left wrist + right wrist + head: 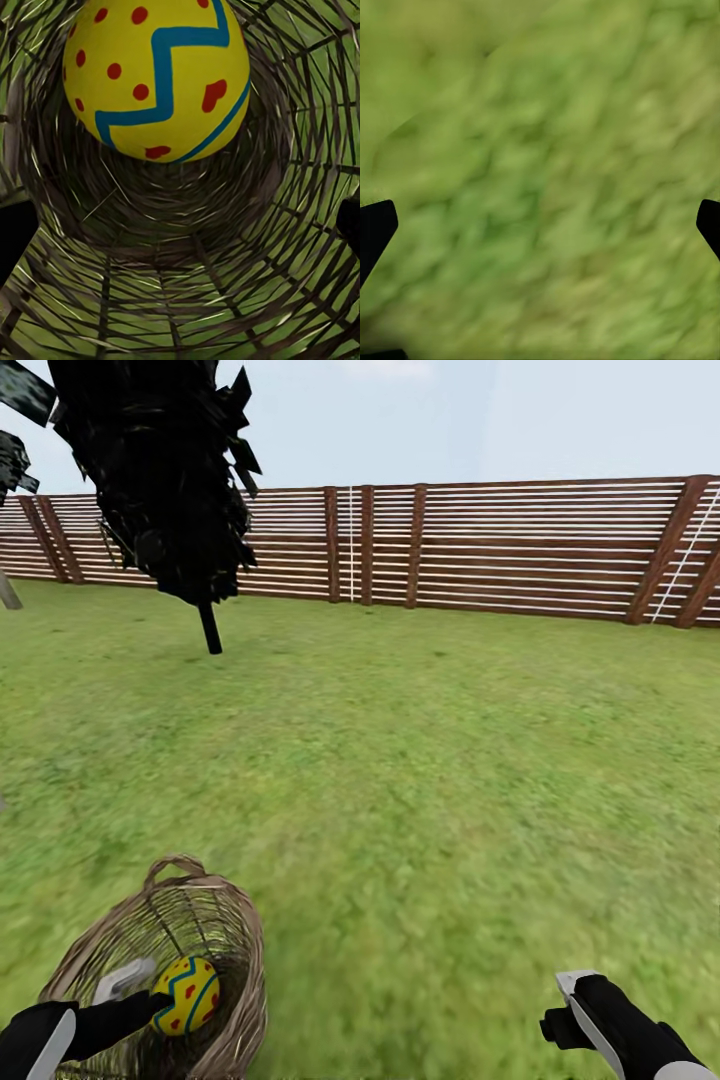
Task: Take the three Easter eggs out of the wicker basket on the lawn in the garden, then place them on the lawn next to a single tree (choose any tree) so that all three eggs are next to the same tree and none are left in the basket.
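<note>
The left gripper (150, 990) reaches into the wicker basket (225, 920), fingers spread wide, an Easter egg (186, 994) just ahead of its tips against the woven wall, seemingly not clamped. The basket rim rings it closely. To its right, open lawn (430, 780) runs to the fence (520, 545). The right gripper (570, 1005) hovers spread over bare grass.

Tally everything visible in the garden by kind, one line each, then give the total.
Easter eggs: 1, the egg inside the basket
Wicker baskets: 1, the wicker basket
Trees: 1 in clear sight, the black tree
Fences: 1, the wooden fence
Grippers: 2, the left gripper and the right gripper
Total: 6
</note>
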Robot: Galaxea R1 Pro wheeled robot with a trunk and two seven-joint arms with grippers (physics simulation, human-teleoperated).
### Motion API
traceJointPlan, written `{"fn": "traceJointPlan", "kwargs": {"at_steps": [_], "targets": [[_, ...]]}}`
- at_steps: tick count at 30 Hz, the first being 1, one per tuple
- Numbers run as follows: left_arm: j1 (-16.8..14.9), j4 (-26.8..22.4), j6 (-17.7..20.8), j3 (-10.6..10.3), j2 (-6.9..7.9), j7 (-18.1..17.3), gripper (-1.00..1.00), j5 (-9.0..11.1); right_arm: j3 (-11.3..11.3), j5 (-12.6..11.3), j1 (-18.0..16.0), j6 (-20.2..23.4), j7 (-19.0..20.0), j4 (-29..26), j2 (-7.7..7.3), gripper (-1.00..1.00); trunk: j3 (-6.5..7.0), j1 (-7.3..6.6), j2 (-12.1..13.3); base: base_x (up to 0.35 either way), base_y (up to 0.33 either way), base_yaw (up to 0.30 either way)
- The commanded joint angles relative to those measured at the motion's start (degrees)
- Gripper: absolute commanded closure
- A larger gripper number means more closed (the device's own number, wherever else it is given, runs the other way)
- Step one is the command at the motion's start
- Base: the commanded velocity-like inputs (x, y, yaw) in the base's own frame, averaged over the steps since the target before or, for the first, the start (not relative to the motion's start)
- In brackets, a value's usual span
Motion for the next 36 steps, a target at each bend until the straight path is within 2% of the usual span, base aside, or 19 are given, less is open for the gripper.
{"fn": "traceJointPlan", "kwargs": {"at_steps": [1,15,24,36], "targets": [[-0.03,-0.05,0.40,0.18,-0.02,-0.16,-1.00,0.08,0.41,-0.42,-0.03,0.24,-0.09,-0.08,-0.09,-1.00,-0.28,0.01,-0.04,0.000,0.000,0.000],[-0.03,-0.05,0.40,0.18,-0.14,-0.16,-1.00,0.01,0.44,-0.42,-0.03,0.24,-0.09,-0.10,-0.09,-1.00,-3.38,0.37,-0.23,0.000,0.000,0.000],[-0.03,-0.05,0.37,0.18,-0.29,-0.46,-1.00,0.16,0.49,-0.42,-0.03,0.24,-0.09,-0.08,-0.09,-1.00,-3.38,0.37,-0.23,0.008,0.000,0.000],[-0.03,-0.05,0.31,0.18,-0.28,-0.44,-1.00,0.18,0.49,-0.33,-0.03,0.24,-0.18,-0.08,0.69,-1.00,-3.38,0.37,-0.23,0.216,0.000,0.000]]}}
